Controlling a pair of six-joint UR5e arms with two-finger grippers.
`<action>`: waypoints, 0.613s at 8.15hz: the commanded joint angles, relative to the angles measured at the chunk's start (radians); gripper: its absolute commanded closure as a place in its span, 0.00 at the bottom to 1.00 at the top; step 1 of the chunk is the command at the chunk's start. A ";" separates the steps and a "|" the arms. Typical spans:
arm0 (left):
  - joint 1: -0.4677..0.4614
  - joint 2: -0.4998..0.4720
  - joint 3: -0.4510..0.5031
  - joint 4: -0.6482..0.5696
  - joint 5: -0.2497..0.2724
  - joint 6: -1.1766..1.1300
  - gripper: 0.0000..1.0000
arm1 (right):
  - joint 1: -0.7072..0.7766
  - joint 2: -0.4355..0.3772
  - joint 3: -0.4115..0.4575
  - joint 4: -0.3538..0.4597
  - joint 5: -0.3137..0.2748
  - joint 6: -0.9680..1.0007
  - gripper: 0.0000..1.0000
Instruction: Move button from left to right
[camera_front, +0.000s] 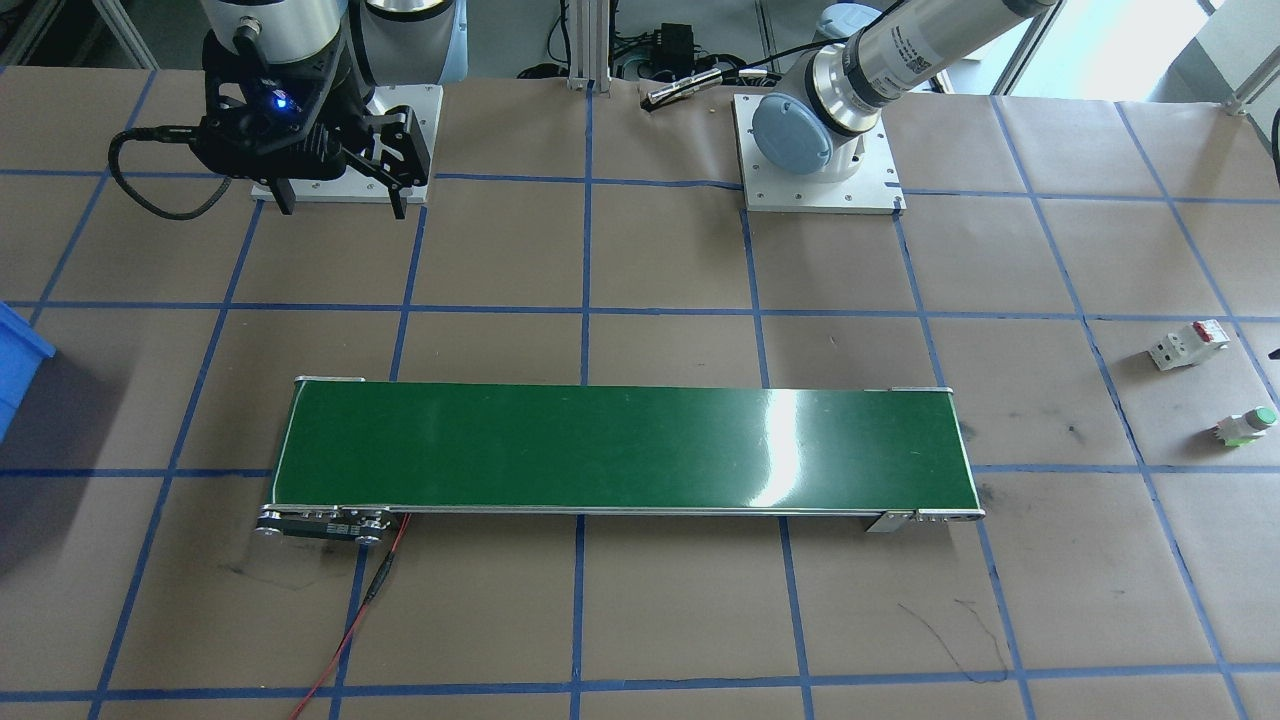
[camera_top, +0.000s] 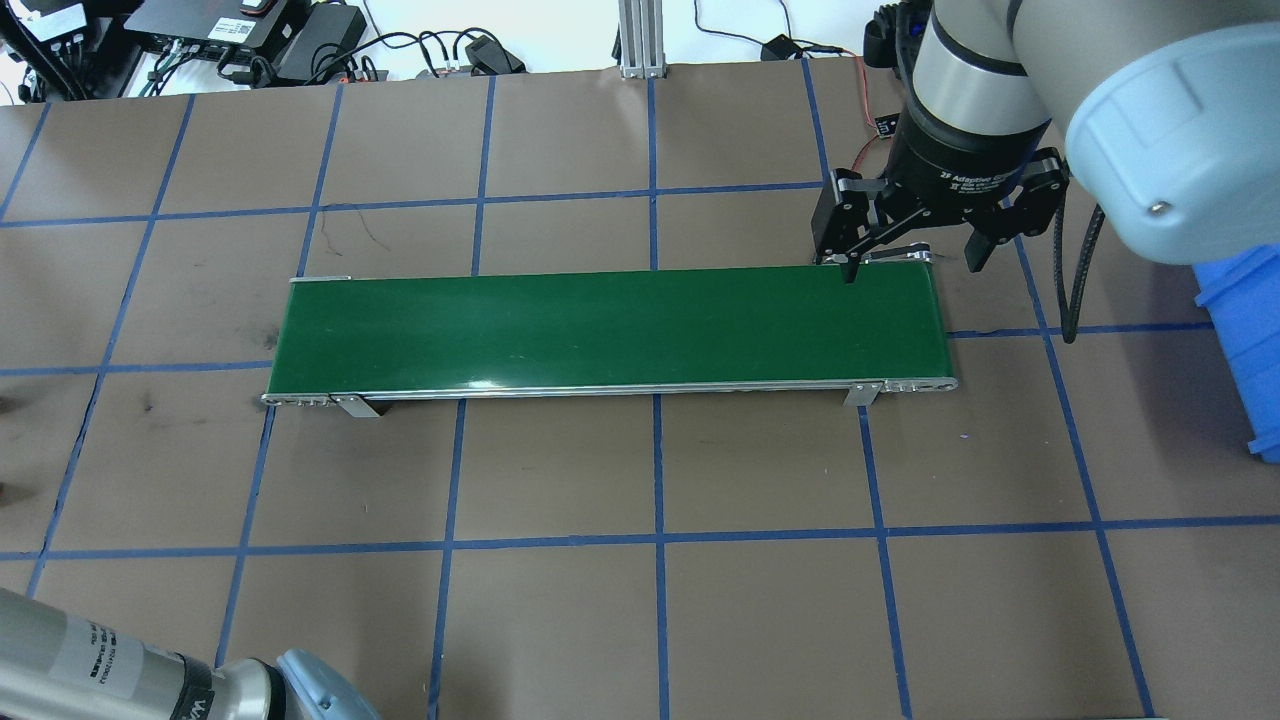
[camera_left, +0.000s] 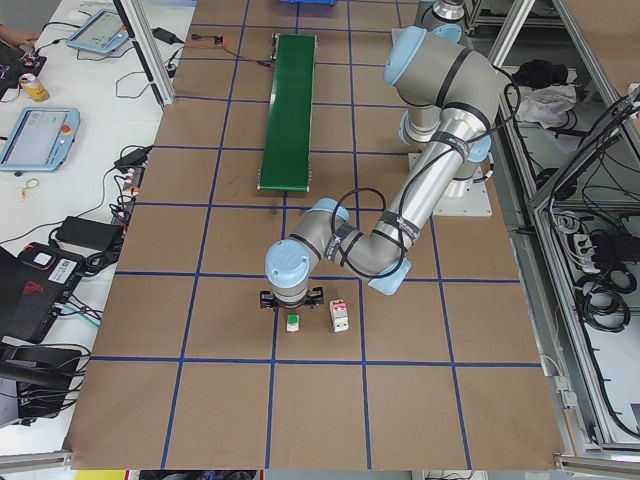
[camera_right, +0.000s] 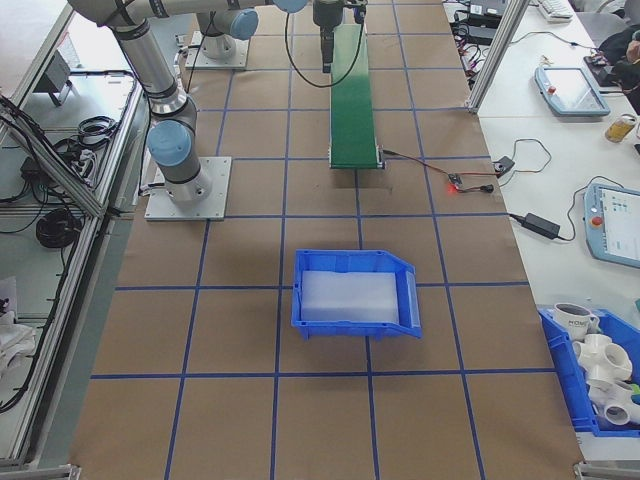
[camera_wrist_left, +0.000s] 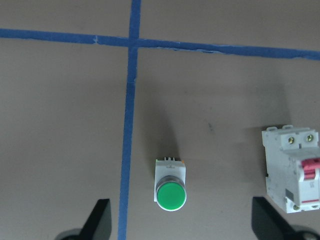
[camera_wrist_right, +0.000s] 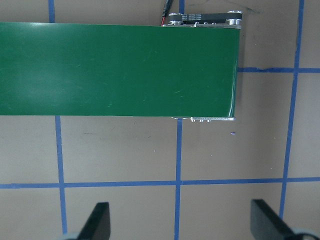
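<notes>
Here the left gripper (camera_wrist_left: 180, 227) hangs spread wide, its fingers (camera_wrist_left: 97, 220) flanking the green-capped white push-button (camera_wrist_left: 170, 186) for pickup; the right gripper (camera_top: 910, 262), likewise spread, waits empty.

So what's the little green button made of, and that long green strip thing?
The button looks like plastic: a smooth green cap, a shiny silvery ring around it that could be metal, and a white blocky body. The long green belt looks like smooth rubber or vinyl, since it gleams under the lights. Its edge rails look like bare metal.
</notes>
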 joint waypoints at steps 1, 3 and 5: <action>0.001 -0.050 -0.001 0.116 -0.006 0.032 0.00 | 0.000 0.000 0.000 0.000 0.000 0.000 0.00; 0.001 -0.065 -0.004 0.130 0.002 0.031 0.00 | 0.000 0.002 0.000 0.000 0.000 0.000 0.00; 0.001 -0.068 -0.009 0.132 0.005 0.023 0.00 | 0.000 0.000 0.002 0.000 0.002 0.000 0.00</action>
